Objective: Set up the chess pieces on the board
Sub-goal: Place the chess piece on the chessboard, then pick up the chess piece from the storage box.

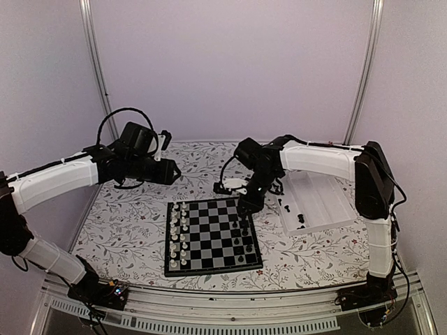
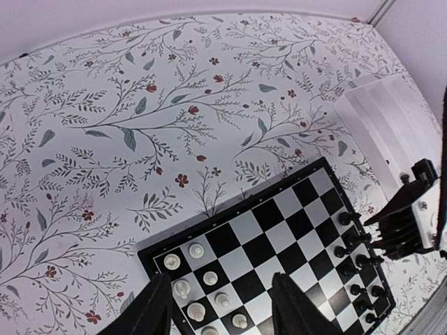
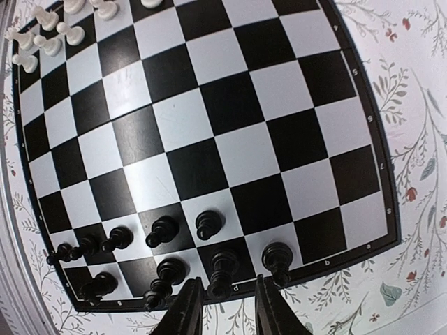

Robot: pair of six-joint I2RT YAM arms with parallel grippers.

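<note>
Right hand (image 3: 227, 289) open, fingers (image 3: 188, 310) flanking a black chess piece (image 3: 222, 264) standing on board's (image 3: 209, 118) right edge. Left hand (image 2: 220, 283) open, empty, above tabletop (image 1: 126, 230).

The board (image 1: 209, 236) is lying near the middle of the table (image 1: 126, 223), with the chess pieces (image 1: 241, 241) standing along its right edge, the opposing chessmen (image 1: 179, 234) lining its left edge, and a tray (image 1: 321, 199) sitting nearby on its right, holding a few loose pieces (image 1: 300, 220).

A: Top view: table (image 1: 133, 230) is being seen from high above, at the near edge.
B: Wrist views?
A: Both are being aimed down. The board (image 1: 213, 235) is being shared, and the right's is closer.
</note>
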